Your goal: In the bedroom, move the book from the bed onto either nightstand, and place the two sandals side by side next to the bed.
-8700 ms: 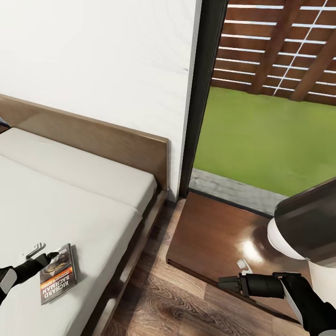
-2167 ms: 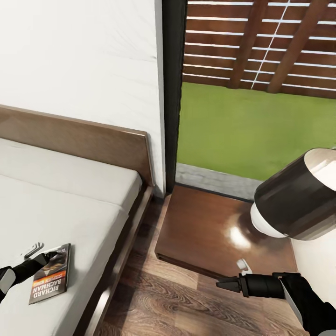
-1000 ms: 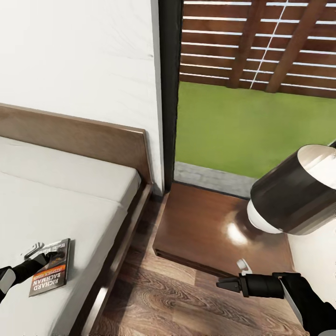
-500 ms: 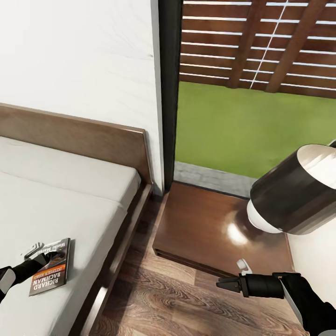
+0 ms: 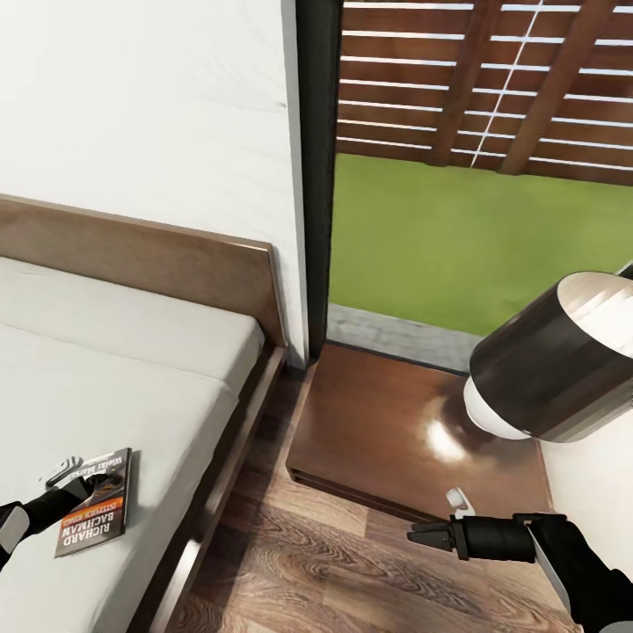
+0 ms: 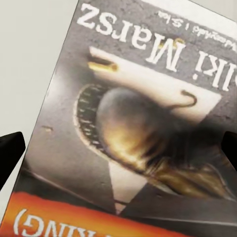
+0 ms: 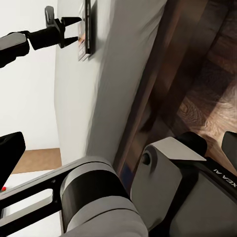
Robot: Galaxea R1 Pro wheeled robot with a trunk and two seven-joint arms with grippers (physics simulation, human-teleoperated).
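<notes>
The book (image 5: 92,514), dark with an orange band, lies flat on the off-white mattress of the bed (image 5: 141,369) near its floor-side edge. My left gripper (image 5: 88,482) hovers open just over the book's upper end. In the left wrist view the book's cover (image 6: 133,123) lies between the two spread fingertips. The right wrist view shows the left gripper (image 7: 73,30) right beside the thin book (image 7: 87,29). My right gripper (image 5: 415,533) is open and holds nothing, over the wood floor just in front of the nightstand (image 5: 387,422). The sandals are out of view.
A dark lamp shade (image 5: 554,369) with a white inside hangs over the nightstand's right part. A dark-framed window (image 5: 457,229) onto grass stands behind the nightstand. The headboard (image 5: 176,259) meets the white wall. A strip of plank floor (image 5: 290,563) runs between bed and nightstand.
Since the oldest frame the whole view has shifted, so the nightstand sits more to the centre. Both arms keep the same pose, and nothing has moved in the last second.
</notes>
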